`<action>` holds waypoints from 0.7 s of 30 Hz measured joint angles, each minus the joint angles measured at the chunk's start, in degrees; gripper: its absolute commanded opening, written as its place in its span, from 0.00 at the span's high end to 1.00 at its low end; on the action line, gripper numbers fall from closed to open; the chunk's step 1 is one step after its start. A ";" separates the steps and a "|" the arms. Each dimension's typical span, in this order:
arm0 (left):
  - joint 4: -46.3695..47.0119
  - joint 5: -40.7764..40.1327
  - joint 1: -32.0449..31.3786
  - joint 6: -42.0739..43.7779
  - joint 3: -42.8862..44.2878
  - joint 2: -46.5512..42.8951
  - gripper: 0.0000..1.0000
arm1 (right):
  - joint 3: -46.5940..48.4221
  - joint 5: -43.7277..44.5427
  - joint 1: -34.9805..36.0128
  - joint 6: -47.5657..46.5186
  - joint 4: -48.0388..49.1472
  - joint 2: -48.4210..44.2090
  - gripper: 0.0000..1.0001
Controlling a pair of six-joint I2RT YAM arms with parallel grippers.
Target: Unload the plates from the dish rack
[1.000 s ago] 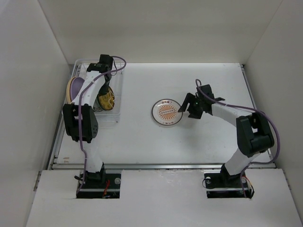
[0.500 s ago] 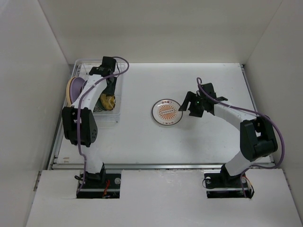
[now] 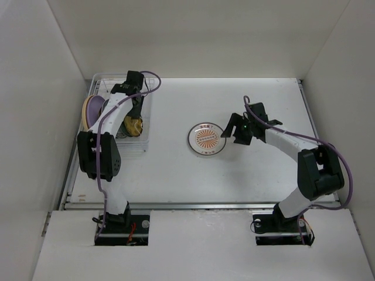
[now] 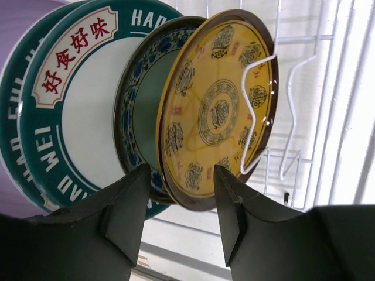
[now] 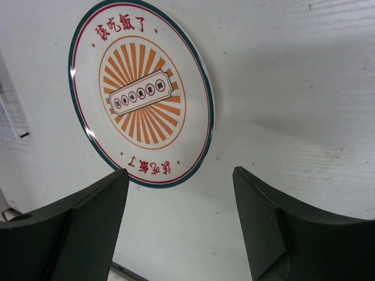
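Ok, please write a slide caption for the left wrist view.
Left hand straddles the yellow plate's lower rim in the dish rack; other plates stand behind.

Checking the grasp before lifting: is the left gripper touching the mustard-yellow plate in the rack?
Cannot tell. In the left wrist view the left gripper straddles the lower rim of the mustard-yellow plate, but neither contact nor a gap shows plainly.

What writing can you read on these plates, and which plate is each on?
"好食好味": red, on the white plate with teal rim; the white Latin letters on its rim are partly cut off.
"該吃飯了": red, top and bottom of the sunburst plate; the print at its centre is too small to read.
Mustard-yellow plate: ornaments only, nothing readable.
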 measured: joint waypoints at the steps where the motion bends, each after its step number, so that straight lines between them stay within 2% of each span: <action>1: -0.02 -0.07 0.26 -0.15 0.15 0.55 0.56 | 0.00 0.00 0.00 -0.04 -0.04 -0.28 0.22; 4: -0.31 -0.20 0.61 -0.44 0.28 1.86 0.57 | 0.00 0.00 0.00 -0.26 -0.04 -1.05 0.22; 9: -2.75 0.26 1.01 -0.72 3.30 4.81 0.83 | 0.00 -0.02 0.00 -0.55 -0.04 -1.49 0.22; 10: -3.43 0.85 1.29 -0.92 4.37 5.46 0.95 | 0.00 -0.02 0.00 -0.61 -0.07 -1.49 0.22; 11: -4.28 1.55 1.60 -1.46 5.14 5.90 1.00 | 0.00 -0.02 0.00 -0.63 -0.07 -1.49 0.22; 13: -5.09 3.23 2.60 -2.08 7.80 6.78 1.00 | 0.00 -0.02 0.00 -0.70 -0.07 -1.51 0.22; 21: -7.80 4.79 3.87 -3.78 9.31 6.40 1.00 | 0.00 -0.07 0.00 -1.33 -0.63 -3.67 0.22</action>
